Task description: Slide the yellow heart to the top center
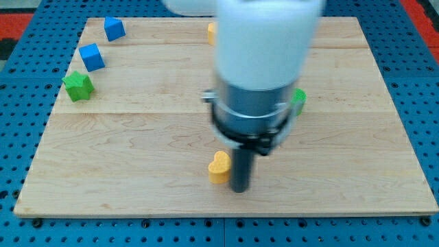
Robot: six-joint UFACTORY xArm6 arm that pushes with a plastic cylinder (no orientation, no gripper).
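A green block (78,86) is seen at the board's (137,137) left edge, two blue blocks (91,57) (114,28) above it. The yellow heart (219,167) is placed low at centre, touched on its right by my tip (240,189). No jaws are fitted; nothing is gripped. A yellow block (212,31) and a second green block (298,100) are partly hidden behind the arm.

The blurred arm (264,62) hides most of a yellow block (212,31) and a green block (299,100).
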